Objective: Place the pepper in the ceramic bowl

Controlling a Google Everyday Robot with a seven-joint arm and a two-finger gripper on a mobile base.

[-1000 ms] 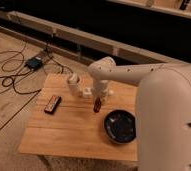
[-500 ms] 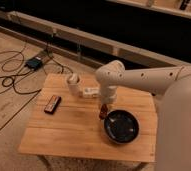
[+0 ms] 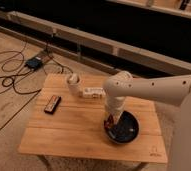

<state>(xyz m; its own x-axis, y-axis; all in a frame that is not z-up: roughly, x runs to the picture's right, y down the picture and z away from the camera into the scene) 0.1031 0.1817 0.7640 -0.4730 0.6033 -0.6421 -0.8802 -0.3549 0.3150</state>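
Note:
The ceramic bowl (image 3: pixel 131 131), dark and glossy with a lighter rim, sits at the right front of the wooden table (image 3: pixel 74 132). My gripper (image 3: pixel 110 123) points down over the bowl's left rim. It is shut on the pepper (image 3: pixel 108 124), a small reddish piece that shows between the fingertips just above the bowl's left edge. The white arm reaches in from the right and hides the bowl's far-left rim.
A flat black remote-like object (image 3: pixel 52 104) lies on the table's left side. A white cylinder (image 3: pixel 73 83) and a white oblong box (image 3: pixel 93 92) lie at the back of the table. Cables and a small box (image 3: pixel 33 62) lie on the floor to the left.
The gripper has moved right and towards the front with the pepper, from the middle of the table by the white box to over the bowl's left rim.

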